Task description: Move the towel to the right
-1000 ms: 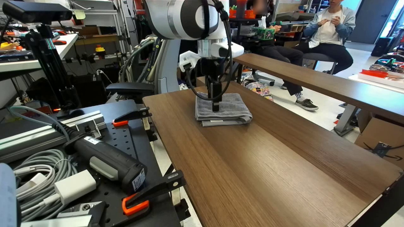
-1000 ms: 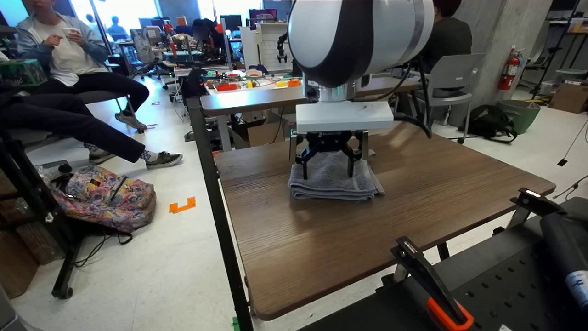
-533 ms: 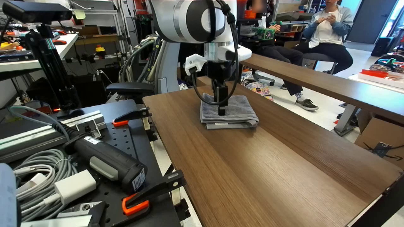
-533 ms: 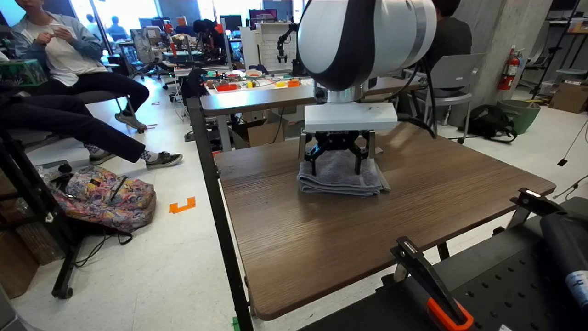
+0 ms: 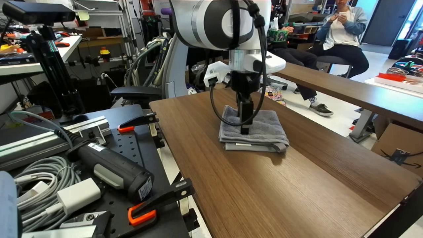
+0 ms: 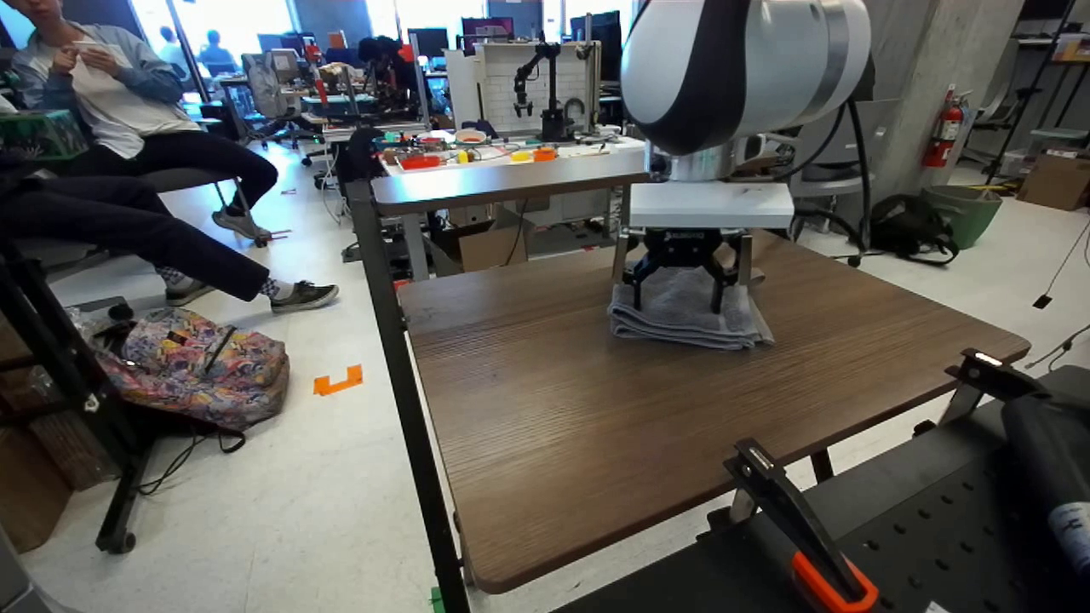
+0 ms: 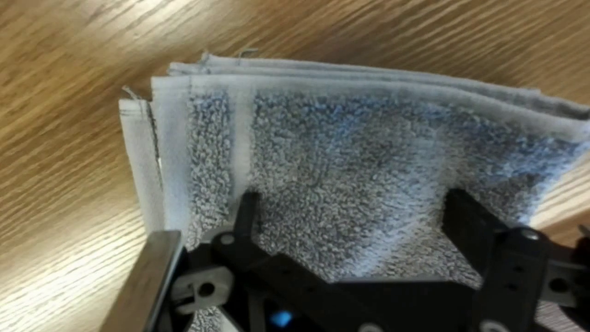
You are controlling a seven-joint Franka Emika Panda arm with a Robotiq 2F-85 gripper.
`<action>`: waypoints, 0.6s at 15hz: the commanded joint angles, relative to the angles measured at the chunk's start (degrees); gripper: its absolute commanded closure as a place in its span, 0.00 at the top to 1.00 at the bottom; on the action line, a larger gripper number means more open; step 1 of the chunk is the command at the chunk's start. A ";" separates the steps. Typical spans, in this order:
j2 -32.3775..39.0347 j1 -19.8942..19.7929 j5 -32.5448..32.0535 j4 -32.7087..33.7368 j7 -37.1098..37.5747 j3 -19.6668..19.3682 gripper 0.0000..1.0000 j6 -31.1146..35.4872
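My gripper (image 6: 677, 306) stands released — 2 fingers (image 6: 717, 296) spread, touching the top of the folded towel (image 6: 681, 323) on the table (image 6: 545, 417).

Far windows (image 6: 251, 15) blow out white; glare streaks the tabletop (image 7: 60, 288) in the wrist view.

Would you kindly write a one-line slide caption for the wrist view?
The robot's open hand over a folded gray towel on a wood-grained table.
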 commanded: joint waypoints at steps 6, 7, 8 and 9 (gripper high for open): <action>-2.53 -9.15 5.99 -3.59 -7.25 -3.78 1.00 0.07; -2.64 -9.74 5.94 -3.64 -7.21 -4.61 1.00 -0.10; -2.84 -10.05 5.83 -3.69 -7.07 -5.40 1.00 -0.23; -3.12 -10.21 5.70 -3.80 -6.99 -6.04 1.00 -0.33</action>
